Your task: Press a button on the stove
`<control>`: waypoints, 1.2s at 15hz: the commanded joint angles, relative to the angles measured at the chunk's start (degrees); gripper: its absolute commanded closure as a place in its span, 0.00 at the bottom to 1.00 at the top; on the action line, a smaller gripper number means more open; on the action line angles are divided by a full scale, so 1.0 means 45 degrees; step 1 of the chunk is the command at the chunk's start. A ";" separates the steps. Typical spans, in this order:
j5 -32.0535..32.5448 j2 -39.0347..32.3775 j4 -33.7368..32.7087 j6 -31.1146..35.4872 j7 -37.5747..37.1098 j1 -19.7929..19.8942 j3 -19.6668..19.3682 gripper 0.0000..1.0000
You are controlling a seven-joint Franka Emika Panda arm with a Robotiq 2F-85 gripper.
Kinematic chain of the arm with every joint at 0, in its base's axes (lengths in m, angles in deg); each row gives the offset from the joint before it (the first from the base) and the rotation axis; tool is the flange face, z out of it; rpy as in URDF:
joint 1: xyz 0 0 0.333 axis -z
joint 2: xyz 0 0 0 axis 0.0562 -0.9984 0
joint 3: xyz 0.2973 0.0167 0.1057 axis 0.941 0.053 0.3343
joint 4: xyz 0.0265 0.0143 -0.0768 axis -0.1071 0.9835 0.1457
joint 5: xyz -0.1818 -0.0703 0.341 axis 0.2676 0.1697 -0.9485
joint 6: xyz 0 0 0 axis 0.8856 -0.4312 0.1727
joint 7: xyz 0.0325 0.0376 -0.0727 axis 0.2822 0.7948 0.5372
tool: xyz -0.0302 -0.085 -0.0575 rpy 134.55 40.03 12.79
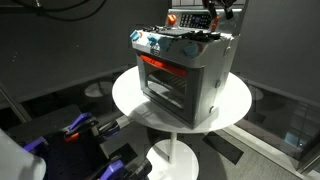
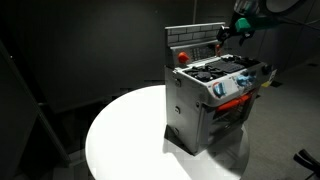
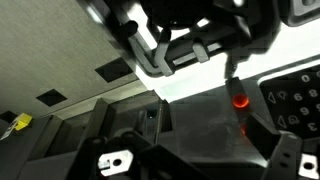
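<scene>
1. Wrist view shows a red button [image 3: 240, 100] on the stove [image 3: 200, 135], near the pincer [image 2: 229, 34].
2. Stove stands on a round white surface [image 1: 128, 98]; pincer spread.
3. Risk: an off-centre push could miss the button or shove the light stove.

A lab or studio setting is suggested: a toy stove [image 1: 185, 65] is staged alone on a round white surface [image 2: 120, 130], dark walls [image 2: 80, 50] are seen in both exterior views, and grey office carpet [image 3: 60, 40] with dark rectangular plates [image 3: 112, 70] is shown in the wrist view.
</scene>
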 commanded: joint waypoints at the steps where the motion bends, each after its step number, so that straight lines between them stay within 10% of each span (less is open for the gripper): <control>1: 0.0083 -0.0644 -0.0893 -0.0331 -0.0226 -0.0401 -0.0363 0.00; 18: -0.3624 0.2358 0.1644 -0.2883 0.3790 -0.0356 -0.0054 0.00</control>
